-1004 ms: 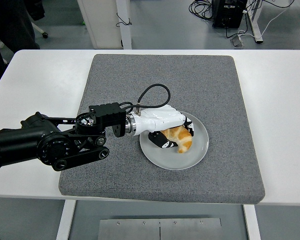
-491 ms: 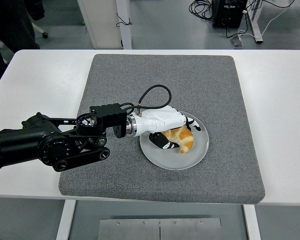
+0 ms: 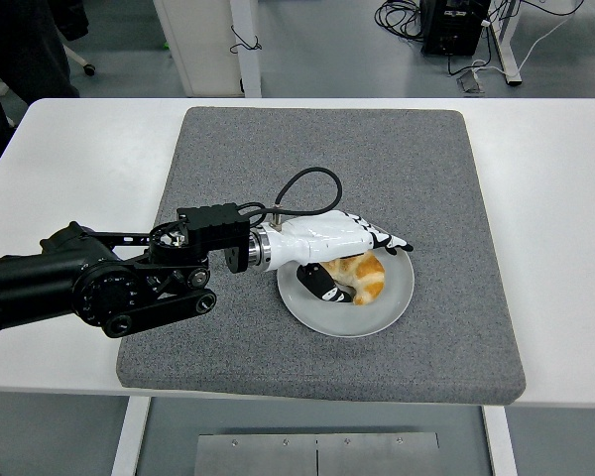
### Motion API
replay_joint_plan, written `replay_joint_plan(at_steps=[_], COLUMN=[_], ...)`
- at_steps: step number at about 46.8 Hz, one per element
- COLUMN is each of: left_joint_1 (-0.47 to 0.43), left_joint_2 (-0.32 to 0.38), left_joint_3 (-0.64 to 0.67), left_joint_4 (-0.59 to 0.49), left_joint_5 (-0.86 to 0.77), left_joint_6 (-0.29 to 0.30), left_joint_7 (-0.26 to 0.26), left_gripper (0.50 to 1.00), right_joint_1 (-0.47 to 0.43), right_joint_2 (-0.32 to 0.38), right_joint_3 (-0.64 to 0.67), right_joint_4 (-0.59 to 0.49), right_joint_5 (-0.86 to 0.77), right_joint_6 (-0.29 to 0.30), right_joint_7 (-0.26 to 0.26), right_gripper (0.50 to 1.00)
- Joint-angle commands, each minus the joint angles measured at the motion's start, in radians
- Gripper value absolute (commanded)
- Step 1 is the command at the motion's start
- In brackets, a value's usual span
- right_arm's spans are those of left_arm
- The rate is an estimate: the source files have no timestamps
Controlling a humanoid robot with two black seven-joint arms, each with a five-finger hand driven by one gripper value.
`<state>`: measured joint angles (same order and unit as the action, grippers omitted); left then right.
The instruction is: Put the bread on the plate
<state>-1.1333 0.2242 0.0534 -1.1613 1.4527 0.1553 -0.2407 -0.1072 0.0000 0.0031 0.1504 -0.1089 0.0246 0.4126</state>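
We are looking down on the left hand [image 3: 339, 250] reaching over the plate [image 3: 397, 299] on the grey mat [image 3: 377, 159]. Its fingers [image 3: 389, 241] are stretching out flat and apart above the bread [image 3: 361, 277], gripping nothing, while the thumb [image 3: 318, 284] is lying low beside the bread's left end. The bread is resting on the plate, partly shaded by the palm. The plate is sitting on the mat, on the white table [image 3: 555, 178].

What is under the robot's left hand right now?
The bread lies on the plate beneath the left hand, whose fingers are extended over it. The hand covers the bread's far side.
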Motion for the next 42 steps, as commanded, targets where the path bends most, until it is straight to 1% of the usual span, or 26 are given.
replay_joint_plan(at_steps=[1,8,10,15,23,30,33,37,42], left_joint_1=[-0.002,-0.006,-0.006,-0.008,-0.005,0.001,0.003,0.009,0.049], left_joint_2=[0.006,0.010,0.014,0.027,0.041,0.066,0.069,0.083,0.107], left_joint_3=[-0.006,-0.036,-0.050,-0.092,-0.173,-0.225,-0.240,-0.273,-0.331], left_joint_4=[-0.001,-0.003,-0.005,-0.005,-0.003,-0.003,-0.001,-0.001,0.002], left_joint_5=[0.000,-0.034,-0.055,-0.110,-0.262,-0.402,-0.452,-0.523,-0.650], left_joint_6=[0.000,0.000,0.000,0.000,-0.002,-0.046,-0.059,-0.059,-0.056], left_joint_7=[-0.008,-0.012,-0.028,-0.086,-0.114,-0.172,-0.177,-0.177,-0.166], left_gripper=[0.895,0.908,0.908,0.913,0.921,0.924,0.924,0.928,0.945], right_joint_1=[0.000,0.000,0.001,0.000,0.000,0.000,0.000,0.000,0.000], right_joint_2=[0.000,0.000,0.000,0.000,0.000,0.000,0.000,0.000,0.000], right_joint_3=[0.000,0.000,0.000,0.000,0.000,0.000,0.000,0.000,0.000], right_joint_4=[0.000,0.000,0.000,0.000,0.000,0.000,0.000,0.000,0.000], right_joint_5=[0.000,0.000,0.000,0.000,0.000,0.000,0.000,0.000,0.000], right_joint_6=[0.001,0.000,0.000,0.000,0.000,0.000,0.000,0.000,0.000], right_joint_7=[0.000,0.000,0.000,0.000,0.000,0.000,0.000,0.000,0.000], right_gripper=[1.000,1.000,1.000,1.000,1.000,1.000,1.000,1.000,1.000])
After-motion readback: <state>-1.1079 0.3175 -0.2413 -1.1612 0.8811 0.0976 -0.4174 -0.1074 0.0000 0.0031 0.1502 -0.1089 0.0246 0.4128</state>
